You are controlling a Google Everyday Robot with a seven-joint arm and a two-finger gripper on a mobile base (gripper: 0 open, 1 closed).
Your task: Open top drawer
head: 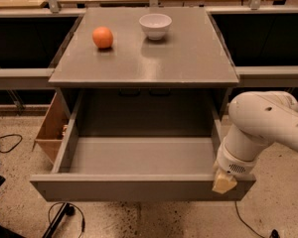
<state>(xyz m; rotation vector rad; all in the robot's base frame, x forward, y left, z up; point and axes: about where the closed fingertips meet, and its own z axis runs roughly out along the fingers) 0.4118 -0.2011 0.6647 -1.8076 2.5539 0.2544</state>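
The top drawer is a wide matte-grey drawer with a flat front and no handle. It stands pulled far out of the grey cabinet, and its deep grey box interior is bare. My gripper is at the right end of the drawer's front panel, at its top edge, on the white arm that reaches in from the right. The wrist hides most of the gripper.
An orange and a white bowl sit on the cabinet top. A light wooden box stands on the floor to the left of the cabinet. Black cables lie on the speckled floor at left and below the drawer.
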